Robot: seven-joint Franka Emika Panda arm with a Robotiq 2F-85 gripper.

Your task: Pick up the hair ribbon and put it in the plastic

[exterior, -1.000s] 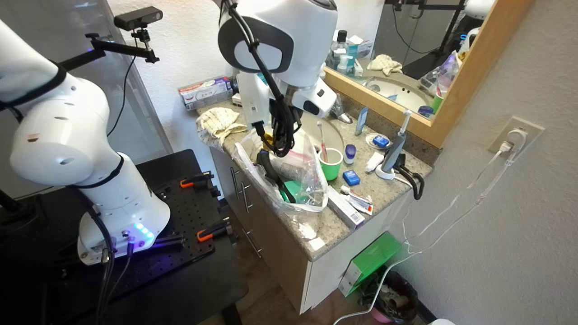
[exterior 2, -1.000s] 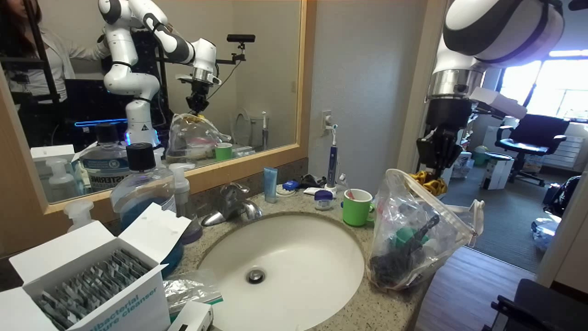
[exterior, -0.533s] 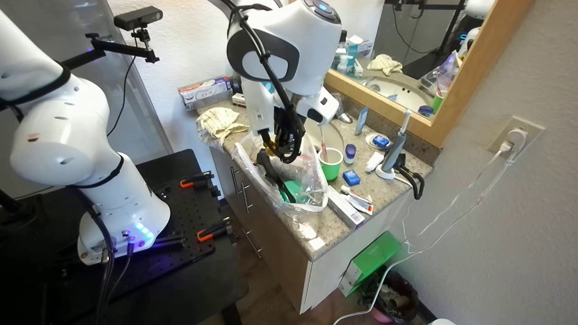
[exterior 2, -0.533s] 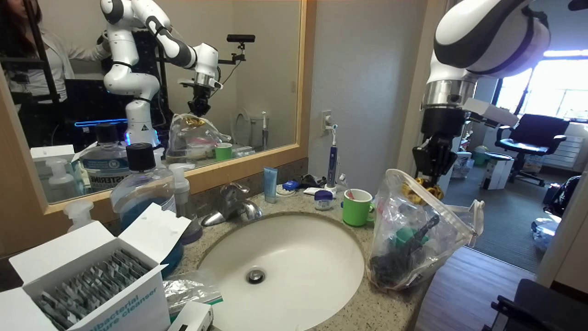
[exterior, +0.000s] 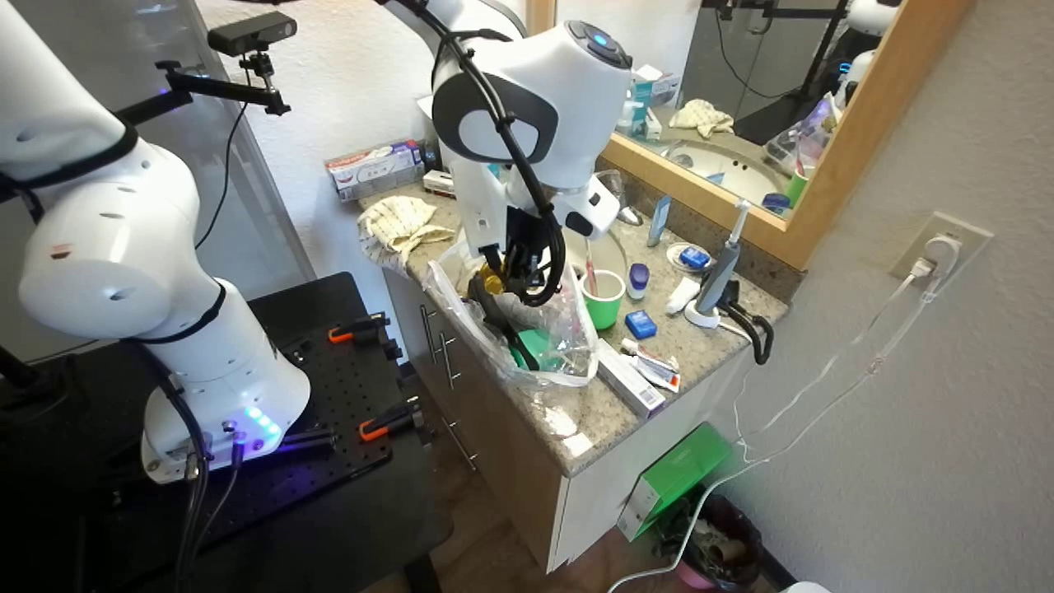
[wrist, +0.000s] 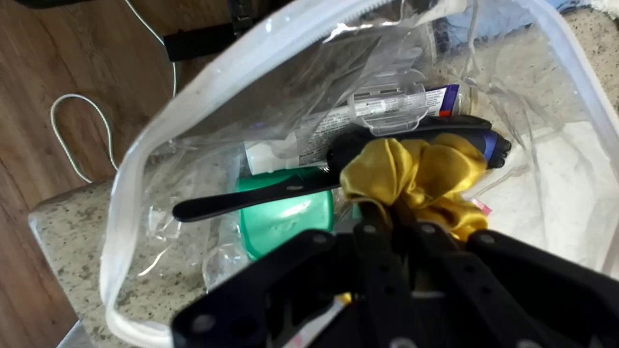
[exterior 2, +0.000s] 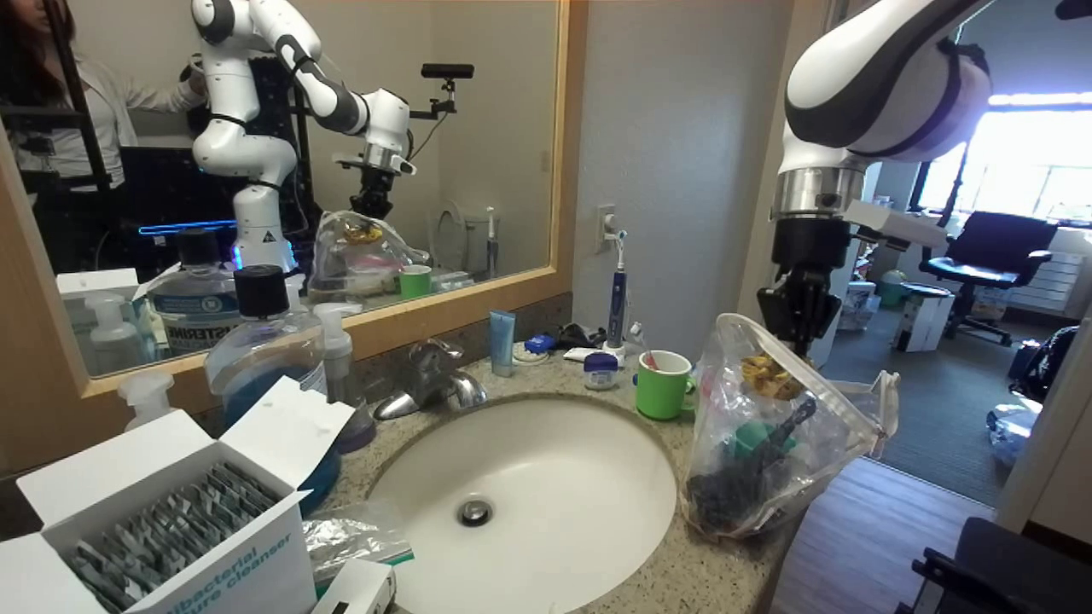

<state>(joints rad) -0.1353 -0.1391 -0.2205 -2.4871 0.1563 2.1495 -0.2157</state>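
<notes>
The gripper [wrist: 390,212] is pointing downwards, and its two fingers are pinching the gold hair ribbon [wrist: 416,176]. The ribbon is hanging inside the mouth of the clear plastic bag [wrist: 123,208], below the raised part of its rim. The bag is standing on the countertop [exterior: 605,424], close to the front edge. Inside it, a black comb [wrist: 242,199] is lying across a green container [wrist: 285,222]. Because the plastic is wrinkling and shining, I cannot say surely whether the ribbon is touching the things beneath. A green mug [exterior 2: 659,399] is standing just beside the bag, on the side away from the front edge. A narrow box [exterior: 627,377] is lying with one end near the short side edge, and an electric toothbrush [exterior 2: 616,307] is standing towards its back corner. At the opposite end of the front edge, a patterned cloth [exterior: 399,222] is drooping over.
</notes>
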